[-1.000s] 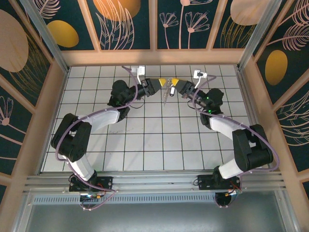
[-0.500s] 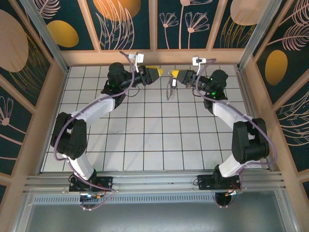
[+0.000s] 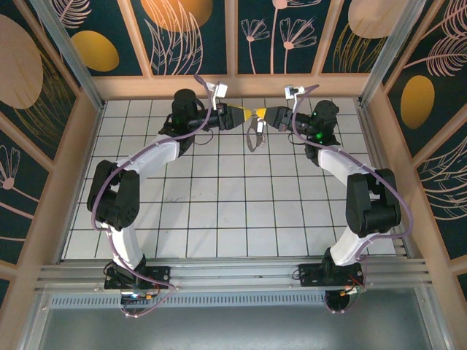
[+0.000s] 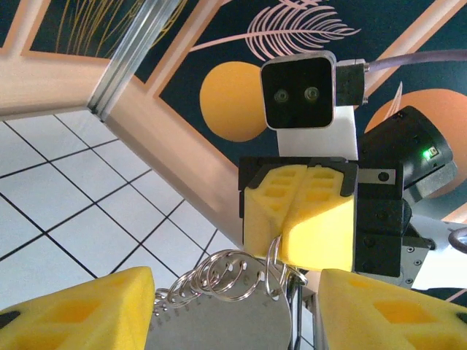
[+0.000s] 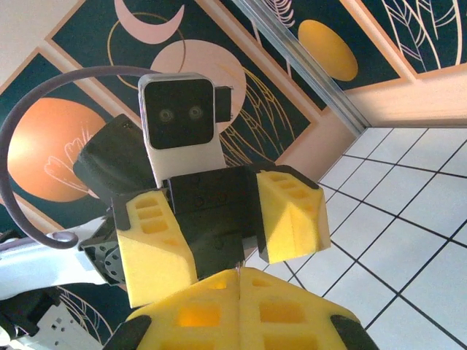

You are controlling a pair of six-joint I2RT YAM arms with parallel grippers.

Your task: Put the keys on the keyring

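Left gripper (image 3: pixel 244 114) has neared, jaws released; left wrist shows right gripper (image 4: pixel 286 246) clenching keyring (image 4: pixel 219 324).

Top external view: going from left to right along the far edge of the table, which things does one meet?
First the left wrist camera → left gripper → right gripper → right wrist camera. The keyring hangs below their tips.

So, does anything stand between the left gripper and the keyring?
Nothing visible does. The keyring hangs from the shut right gripper, directly ahead of the open left gripper, with no other object in between.
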